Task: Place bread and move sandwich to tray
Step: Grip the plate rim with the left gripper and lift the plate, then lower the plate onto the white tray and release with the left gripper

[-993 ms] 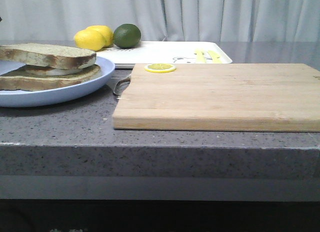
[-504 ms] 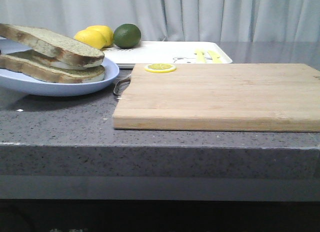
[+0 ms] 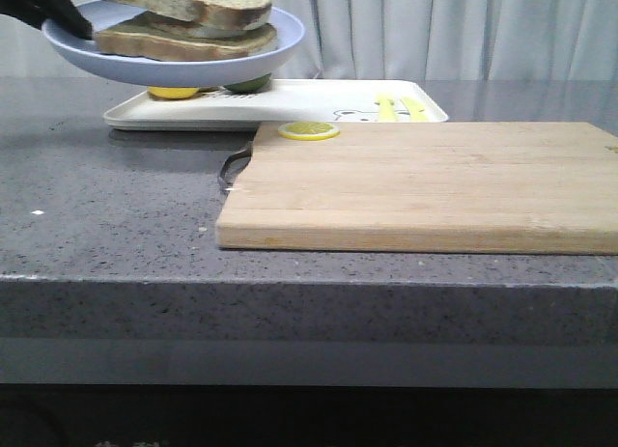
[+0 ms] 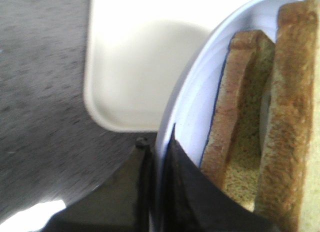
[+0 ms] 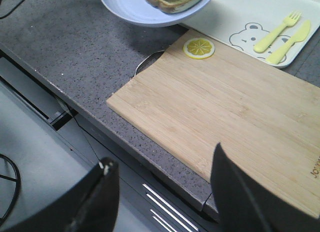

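The left gripper (image 4: 156,157) pinches the rim of the plate (image 3: 280,41), one finger on each face; the plate hangs in the air over the tray's (image 3: 290,104) near-left end, clear of it; on the plate sits the sandwich (image 3: 183,22), top slice tilted; under the plate a lemon (image 3: 174,92) and lime (image 3: 249,82) show on the tray; the tray's right end bears a bear print and yellow fork and knife marks, otherwise bare; the board (image 3: 425,181) lies just before the tray, a lemon slice (image 3: 309,130) at its far-left corner, a small unreadable mark at its edge; the right gripper (image 5: 165,192) is spread wide, holding nothing, above the board's near edge.
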Robot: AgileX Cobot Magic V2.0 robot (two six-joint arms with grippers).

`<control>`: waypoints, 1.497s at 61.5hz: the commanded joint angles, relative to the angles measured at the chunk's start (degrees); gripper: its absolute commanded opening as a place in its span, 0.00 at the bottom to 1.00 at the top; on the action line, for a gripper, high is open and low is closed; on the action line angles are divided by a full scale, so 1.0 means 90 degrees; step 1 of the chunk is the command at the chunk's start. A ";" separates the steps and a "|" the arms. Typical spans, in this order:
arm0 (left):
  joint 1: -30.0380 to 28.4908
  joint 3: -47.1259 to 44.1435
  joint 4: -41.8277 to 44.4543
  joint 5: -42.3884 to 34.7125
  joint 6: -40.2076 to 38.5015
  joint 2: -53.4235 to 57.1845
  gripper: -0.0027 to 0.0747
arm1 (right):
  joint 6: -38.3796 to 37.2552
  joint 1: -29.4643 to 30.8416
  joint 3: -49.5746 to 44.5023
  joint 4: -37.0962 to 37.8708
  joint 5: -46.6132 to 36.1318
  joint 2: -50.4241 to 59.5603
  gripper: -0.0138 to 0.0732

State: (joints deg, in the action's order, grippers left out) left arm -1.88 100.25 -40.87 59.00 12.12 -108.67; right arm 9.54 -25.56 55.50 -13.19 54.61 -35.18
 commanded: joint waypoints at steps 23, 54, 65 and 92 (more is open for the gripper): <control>0.0421 0.2031 -0.0940 -0.0082 -0.1747 -0.1476 0.01 | 0.0009 0.0027 0.0136 -0.0033 -0.0420 0.0004 0.66; 0.0408 0.2100 -0.0627 0.0050 -0.1857 -0.1513 0.36 | 0.0009 0.0027 0.0136 -0.0033 -0.0420 0.0004 0.66; 0.0395 0.2100 -0.0669 0.0033 -0.1808 -0.1498 0.53 | 0.0009 0.0027 0.0136 -0.0033 -0.0420 0.0004 0.66; 0.0406 0.2073 0.1102 0.0413 -0.1306 -0.0081 0.51 | 0.0009 0.0027 0.0136 -0.0033 -0.0420 0.0004 0.66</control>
State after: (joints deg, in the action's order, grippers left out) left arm 1.42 117.06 -33.30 63.18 -0.58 -117.38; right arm 9.54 -25.56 55.50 -13.19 54.71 -35.18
